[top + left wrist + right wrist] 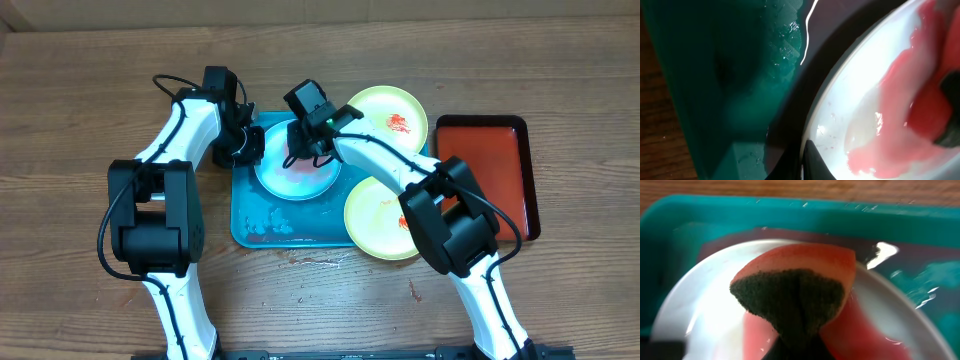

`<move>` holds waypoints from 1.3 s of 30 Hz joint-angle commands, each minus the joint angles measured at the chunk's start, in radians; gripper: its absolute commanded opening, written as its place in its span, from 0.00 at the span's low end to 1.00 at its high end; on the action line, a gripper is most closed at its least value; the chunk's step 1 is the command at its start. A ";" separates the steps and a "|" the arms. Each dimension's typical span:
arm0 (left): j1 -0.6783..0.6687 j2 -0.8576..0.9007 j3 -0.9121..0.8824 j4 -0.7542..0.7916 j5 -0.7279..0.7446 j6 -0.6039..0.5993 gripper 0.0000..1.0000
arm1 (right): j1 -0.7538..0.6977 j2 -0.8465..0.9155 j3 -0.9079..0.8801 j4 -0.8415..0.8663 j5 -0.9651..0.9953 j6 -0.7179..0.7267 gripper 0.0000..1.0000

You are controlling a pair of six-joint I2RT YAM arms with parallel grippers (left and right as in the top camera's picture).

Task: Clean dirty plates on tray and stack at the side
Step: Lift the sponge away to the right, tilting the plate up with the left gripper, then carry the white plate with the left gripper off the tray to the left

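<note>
The pale blue-white plate (297, 178) lies in the turquoise tray (250, 218), with pink sauce water smeared on it (880, 150). My left gripper (248, 148) is shut on the plate's left rim; its black finger shows in the left wrist view (807, 162). My right gripper (303, 150) is shut on a red sponge with a dark scouring face (790, 292) and presses it onto the plate (695, 305). Two yellow-green plates with red smears lie to the right, one at the back (390, 118) and one at the front (382, 222), overlapping the tray's right edge.
A narrower red tray with a black rim (495, 170) lies at the right on the wooden table. Wet pinkish residue sits on the turquoise tray's front left floor (268, 222). The tray wall (790, 210) rises just behind the plate.
</note>
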 commanded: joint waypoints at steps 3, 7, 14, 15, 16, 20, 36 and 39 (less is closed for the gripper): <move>-0.001 0.037 -0.003 -0.002 -0.032 -0.002 0.04 | -0.010 -0.014 0.049 -0.150 -0.307 -0.083 0.04; 0.000 0.037 -0.003 -0.002 -0.033 -0.002 0.04 | -0.058 -0.074 0.106 -0.278 -0.369 -0.161 0.04; 0.000 0.022 0.023 -0.021 -0.034 -0.002 0.04 | -0.219 -0.285 0.126 -0.392 -0.414 -0.191 0.04; 0.000 0.012 0.023 -0.020 -0.034 -0.002 0.04 | -0.240 -0.304 0.126 -0.404 -0.413 -0.191 0.04; -0.001 -0.001 0.023 -0.020 -0.037 -0.002 0.04 | -0.262 -0.322 0.126 -0.418 -0.413 -0.191 0.04; -0.002 -0.082 0.023 -0.030 -0.101 -0.003 0.04 | -0.385 -0.386 0.126 -0.491 -0.410 -0.191 0.04; -0.145 -0.288 0.023 -0.101 -0.547 -0.084 0.04 | -0.616 -0.391 0.126 -0.603 -0.293 -0.191 0.04; -0.212 -0.292 0.023 -0.115 -0.699 -0.141 0.04 | -0.621 -0.391 0.126 -0.612 -0.277 -0.191 0.04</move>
